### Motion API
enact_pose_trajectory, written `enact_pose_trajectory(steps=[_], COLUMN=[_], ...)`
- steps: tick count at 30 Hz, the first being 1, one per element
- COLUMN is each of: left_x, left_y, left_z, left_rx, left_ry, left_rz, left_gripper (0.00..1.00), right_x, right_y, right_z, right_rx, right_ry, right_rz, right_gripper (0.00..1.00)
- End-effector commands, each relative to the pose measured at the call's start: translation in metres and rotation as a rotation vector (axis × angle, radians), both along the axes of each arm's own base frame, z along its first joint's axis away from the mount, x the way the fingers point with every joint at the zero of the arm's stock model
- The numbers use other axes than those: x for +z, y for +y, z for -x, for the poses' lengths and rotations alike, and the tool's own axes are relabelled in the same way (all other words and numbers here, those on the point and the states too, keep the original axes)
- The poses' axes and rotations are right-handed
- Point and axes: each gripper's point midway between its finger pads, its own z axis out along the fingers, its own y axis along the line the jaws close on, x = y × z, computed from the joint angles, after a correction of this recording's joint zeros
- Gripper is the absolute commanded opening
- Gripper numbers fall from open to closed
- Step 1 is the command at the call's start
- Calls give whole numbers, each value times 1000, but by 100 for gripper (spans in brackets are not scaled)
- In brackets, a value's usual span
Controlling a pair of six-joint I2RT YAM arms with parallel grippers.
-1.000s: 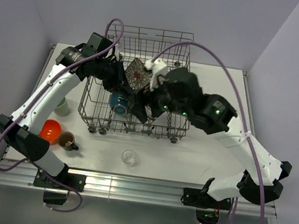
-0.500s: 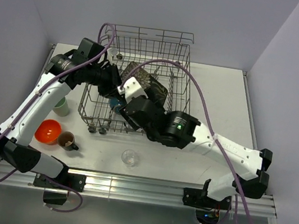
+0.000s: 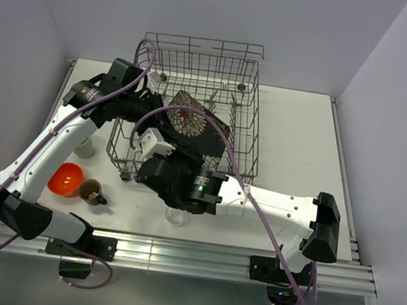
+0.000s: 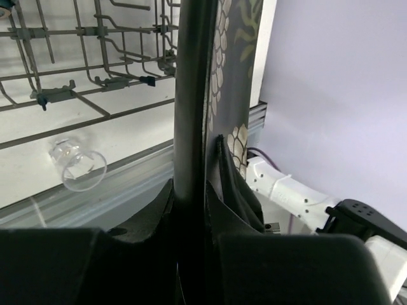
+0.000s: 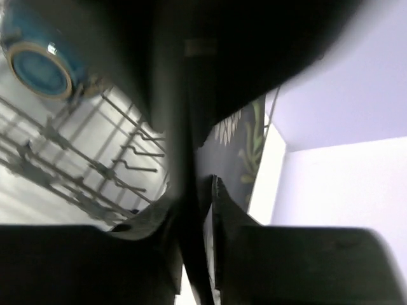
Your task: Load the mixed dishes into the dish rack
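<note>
The white, smooth table carries the dish rack, a grey wire basket with a grid floor, upright tines and a raised rail at its far side, standing at the table's far middle.

Over the rack's near left part is the black square plate. It has a glossy dark rim and a dark centre with a pale floral pattern, and it is tilted, off the wires.

The left gripper clamps the plate's rim, one finger on each face. The right gripper pinches the same rim from the near side, though that wrist view is blurred.

Inside the rack, the right wrist view shows the blue round bowl lying among the wires, a tan ring around its round face.

On the table to the left of the rack, the small orange bowl sits open side up. The dark brown mug is just beside it on its right.

The pale green cup stands farther back, partly behind the left arm.

The small clear glass lies on the table near the rack's front edge.
</note>
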Motion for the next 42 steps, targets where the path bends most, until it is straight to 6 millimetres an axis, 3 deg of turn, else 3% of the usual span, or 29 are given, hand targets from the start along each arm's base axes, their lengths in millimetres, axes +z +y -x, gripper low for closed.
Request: enact_pose_trajectory(steps=[1, 2, 6, 8, 9, 10, 11, 12, 14, 16, 19, 22, 26, 27, 29, 30, 32, 34, 36, 42], left_x=[56, 57, 57, 59, 60, 62, 67, 71, 77, 82, 86, 96, 138, 149, 162, 171, 167, 160, 154, 144], left_y=[-6, -7, -7, -8, -8, -8, -8, -7, -4, 1, 10, 32, 85, 97, 116, 121, 121, 116, 109, 107], left_z=[8, 8, 3, 1, 0, -1, -2, -3, -6, -8, -10, -20, -27, -21, -17, -8, -4, 2, 9, 20], left_rx=[-62, -64, -56, -56, -53, -47, -46, -36, -19, 10, 46, 144, 359, 406, 493, 508, 500, 469, 433, 411], left_ry=[-176, -180, -179, -179, -182, -189, -204, -223, -245, -263, -284, -353, -554, -602, -664, -702, -706, -687, -670, -656], left_rz=[142, 146, 141, 146, 146, 149, 154, 156, 158, 156, 163, 133, 41, 28, -9, 3, 6, 28, 53, 78], left_gripper=[0, 0, 0, 8, 18, 38, 44, 57, 70, 99, 99, 99, 99, 99, 99, 99, 99, 99, 99, 99], right_x=[45, 47, 49, 47, 47, 50, 51, 53, 52, 53, 57, 58, 61, 59, 67, 69, 76, 82, 83, 72], right_y=[-21, -22, -15, -10, -8, -5, -3, 3, 6, 9, 6, 1, -5, 0, -7, 3, -1, 14, 14, 33], right_z=[-2, -1, 0, 0, 1, 1, 1, 4, 4, 7, 2, -5, -14, -15, -26, -25, -37, -36, -47, -71], right_rx=[-107, -99, -19, 9, 20, 32, 49, 84, 126, 171, 187, 193, 250, 303, 327, 407, 444, 572, 627, 792], right_ry=[-136, -137, -112, -110, -102, -95, -84, -63, -36, -19, -8, 8, 32, 41, 33, 51, 49, 68, 57, 120], right_rz=[-184, -192, -158, -153, -155, -169, -180, -195, -201, -201, -230, -241, -277, -279, -316, -339, -371, -417, -409, -413], right_gripper=[13, 0, 0, 0, 0, 0, 0, 0, 0, 0, 0, 0, 0, 0, 0, 0, 0, 0, 0, 0])
